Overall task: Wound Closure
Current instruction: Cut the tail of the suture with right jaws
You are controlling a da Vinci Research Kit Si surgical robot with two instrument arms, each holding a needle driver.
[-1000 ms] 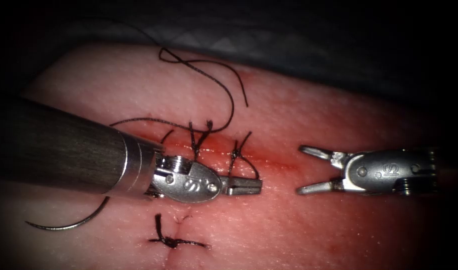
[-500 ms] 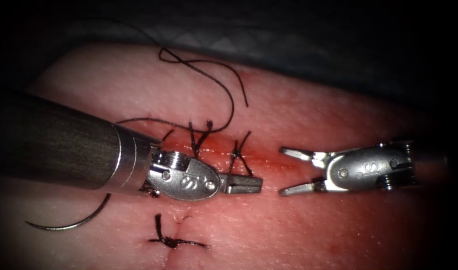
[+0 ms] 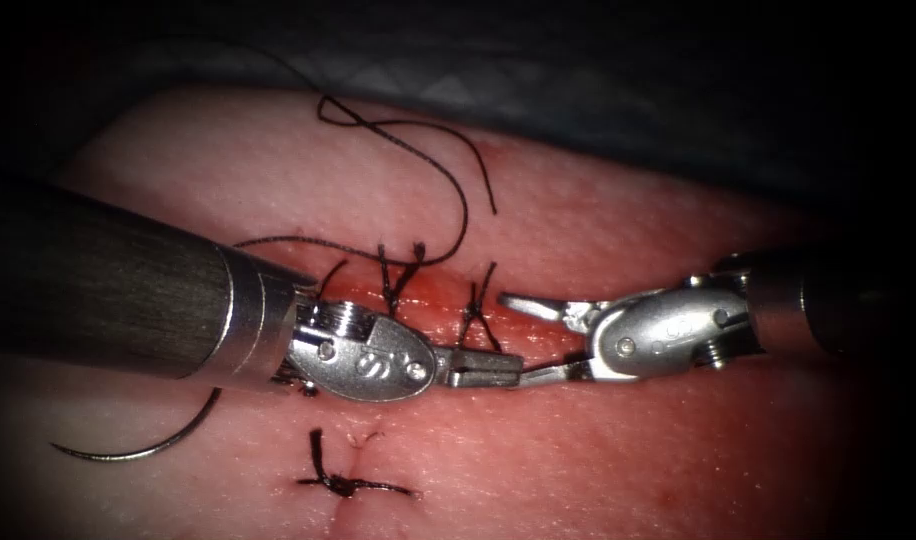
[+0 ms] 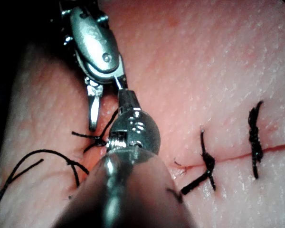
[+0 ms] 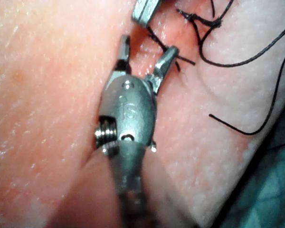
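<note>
1. Needle point(image 3: 143, 448): I see it lying loose on the tissue point(image 3: 618, 470), left of the cut point(image 3: 538, 328), below my left arm's shaft. It is a thin, dark, curved arc; one end is hidden under the shaft, the other points out left. Neither tool holds it, and I see no part of it in the tissue.
2. Thread point(image 3: 448, 165): dark and fine, it loops loosely over the far tissue and runs down to the stitches on the cut. A free end hangs at the right of the loop.
3. Stitches: knotted stitches with short upright tails point(image 3: 398, 270) sit along the cut. A separate dark knot point(image 3: 343, 482) lies on the near tissue.
4. Left tool point(image 3: 488, 369): jaws pressed together, lying flat beside the rightmost stitch. I cannot tell whether they pinch thread.
5. Right tool point(image 3: 528, 340): jaws spread wide and holding nothing. Its lower jaw tip touches or nearly touches the left tool's tip, and the upper jaw points toward the rightmost stitch.
6. Surface: the tissue is pale pink and finely pored, with red fluid point(image 3: 448, 300) along the cut line. Beyond its far edge I see a dark cloth point(image 3: 538, 95).
</note>
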